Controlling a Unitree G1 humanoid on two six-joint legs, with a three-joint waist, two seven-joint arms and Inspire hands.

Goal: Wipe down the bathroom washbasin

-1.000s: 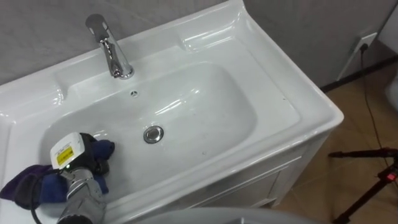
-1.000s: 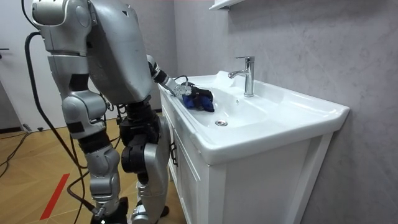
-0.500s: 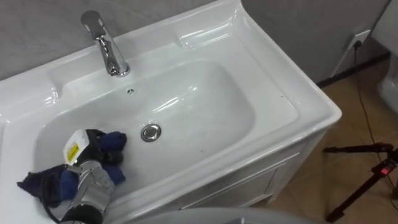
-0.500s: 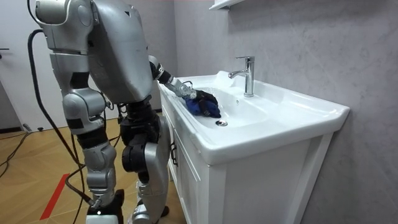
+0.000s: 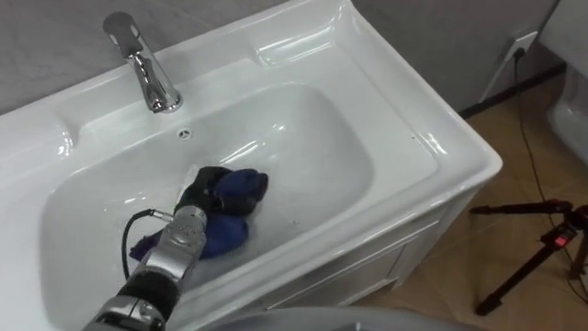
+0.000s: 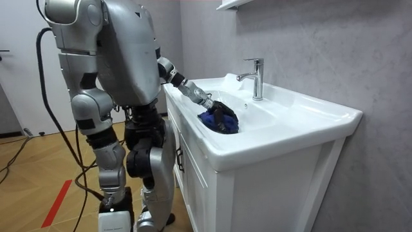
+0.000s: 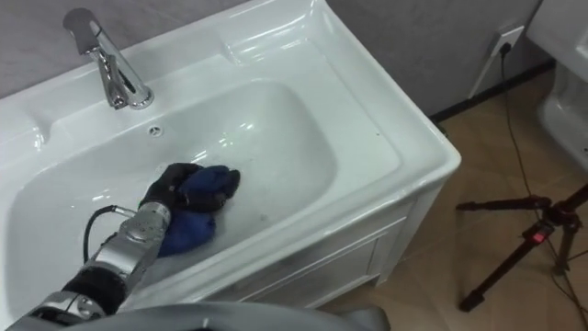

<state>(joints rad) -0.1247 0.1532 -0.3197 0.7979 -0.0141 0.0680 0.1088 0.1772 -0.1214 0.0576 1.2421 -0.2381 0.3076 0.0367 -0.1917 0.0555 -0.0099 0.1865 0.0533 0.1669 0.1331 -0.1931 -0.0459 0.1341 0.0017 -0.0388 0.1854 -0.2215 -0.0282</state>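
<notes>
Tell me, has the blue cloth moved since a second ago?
Yes. The blue cloth, held by the left hand, has slid rightward along the basin, from left of the faucet to mostly right of it.

**Two eyes over the basin, one camera off to the side**

From the head we look steeply down and close into the basin, with the tap at upper left and the floor with a tripod at right. Our right eye sits a little aside, so everything lies further left in it. Our room camera stands well back, near rim height, facing the cabinet. All three share the basin, the tap and the left hand on the cloth.
</notes>
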